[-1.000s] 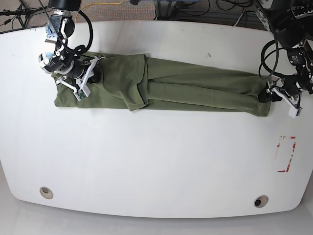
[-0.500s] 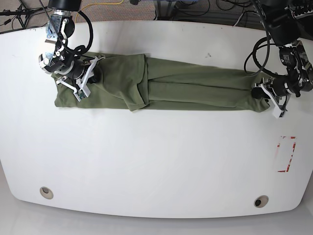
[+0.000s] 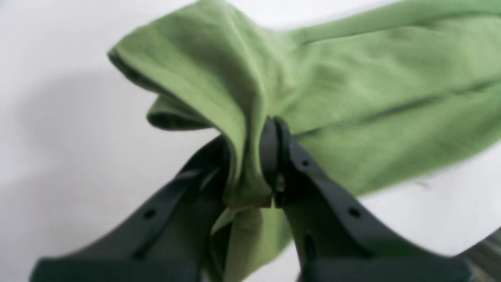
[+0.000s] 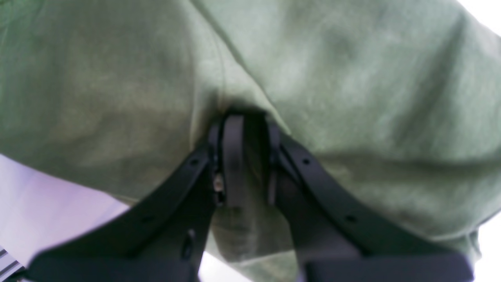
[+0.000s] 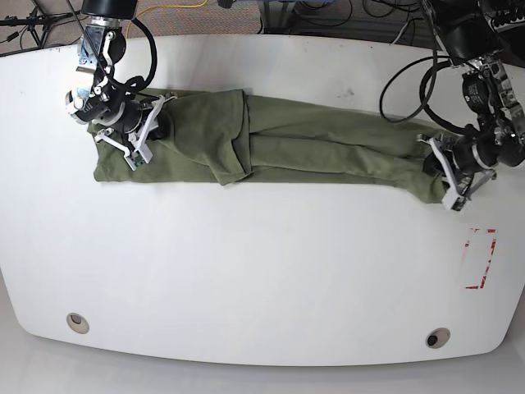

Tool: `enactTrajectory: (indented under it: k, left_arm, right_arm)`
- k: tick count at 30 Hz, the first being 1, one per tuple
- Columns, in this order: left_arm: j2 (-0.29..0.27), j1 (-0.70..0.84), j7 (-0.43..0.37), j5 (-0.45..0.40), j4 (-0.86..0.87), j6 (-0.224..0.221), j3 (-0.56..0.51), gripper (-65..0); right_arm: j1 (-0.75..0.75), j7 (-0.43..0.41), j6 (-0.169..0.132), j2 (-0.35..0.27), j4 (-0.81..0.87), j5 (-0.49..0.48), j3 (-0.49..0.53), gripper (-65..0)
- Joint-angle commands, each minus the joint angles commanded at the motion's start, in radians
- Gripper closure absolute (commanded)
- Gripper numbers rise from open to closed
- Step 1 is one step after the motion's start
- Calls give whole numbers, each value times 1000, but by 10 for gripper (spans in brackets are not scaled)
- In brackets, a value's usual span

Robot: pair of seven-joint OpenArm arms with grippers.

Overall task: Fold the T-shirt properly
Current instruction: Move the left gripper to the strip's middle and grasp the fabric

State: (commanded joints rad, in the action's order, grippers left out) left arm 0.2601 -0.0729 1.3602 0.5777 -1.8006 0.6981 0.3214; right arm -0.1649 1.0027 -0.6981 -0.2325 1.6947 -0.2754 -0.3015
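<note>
White table [image 5: 262, 271] carried our T-shirt [image 5: 312, 148]; left tool [image 3: 250, 156] at three o'clock pinched its end, right tool [image 4: 244, 129] clamped fabric at nine. We feared the thin pinch slipping.

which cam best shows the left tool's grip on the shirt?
Left wrist view. It shows the left tool shut on a bunched, lifted fold of the T-shirt, cloth pinched between its fingers. The base view shows only where that tool meets the shirt's end; the pinch itself is too small. The right wrist view doesn't show it.
</note>
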Motion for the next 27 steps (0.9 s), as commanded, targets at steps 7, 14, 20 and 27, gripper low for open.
enactTrajectory:
  k: [7, 14, 20, 27]
  left_arm:
    - [-92, 12, 0, -5, -84, 0, -299, -42]
    - [-216, -5, 0, -38, -80, 0, -373, -42]
    - [-282, -6, 0, -181, -77, 0, -411, -43]
    - [-321, -9, 0, -219, -77, 0, -437, -43]
  right_arm:
    - [9, 0, 0, 0, -2, 0, 0, -79]
    - [18, 0, 0, 0, -3, 0, 0, -79]
    - [23, 0, 0, 0, -3, 0, 0, -79]
    - [23, 0, 0, 0, -2, 0, 0, -79]
